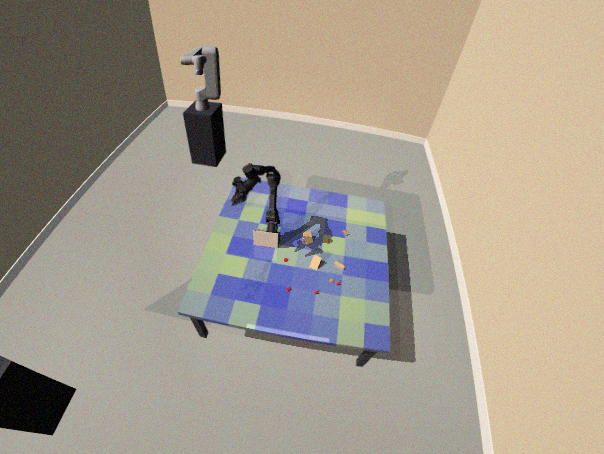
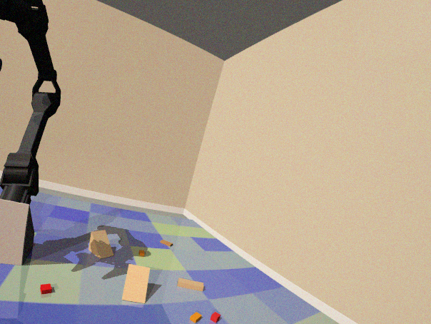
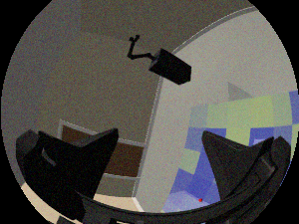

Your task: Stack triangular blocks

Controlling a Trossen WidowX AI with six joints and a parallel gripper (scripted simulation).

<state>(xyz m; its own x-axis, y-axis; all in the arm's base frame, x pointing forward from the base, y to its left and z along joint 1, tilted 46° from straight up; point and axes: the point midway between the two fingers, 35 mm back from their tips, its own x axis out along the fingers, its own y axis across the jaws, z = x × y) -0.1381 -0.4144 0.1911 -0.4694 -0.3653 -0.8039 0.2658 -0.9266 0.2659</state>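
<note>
Wedges, the near one [image 1: 315, 262] [image 2: 136, 283] and far one [image 1: 308, 237] [image 2: 100, 244], seem light and stiff; better grip triangular ends. Gripper [image 1: 239, 194] [image 3: 161, 134] stands open, empty.

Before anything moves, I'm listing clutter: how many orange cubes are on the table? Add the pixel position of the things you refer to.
2: one orange cube [image 1: 328, 241] [image 2: 142, 252] near the shadowed triangular block [image 1: 308, 237] [image 2: 99, 239]; another orange cube [image 1: 331, 281] [image 2: 195, 317] beside a red cube [image 1: 338, 283] [image 2: 215, 317]. The arm's pedestal [image 1: 265, 239] [image 2: 13, 235] could hide more.

No text, label, brand, number or sign can be read in any of the three views. A small pale mark [image 2: 34, 7] sits on the dark arm [image 2: 42, 53] at the upper left of the exterior view, too small to make out as lettering.
</note>
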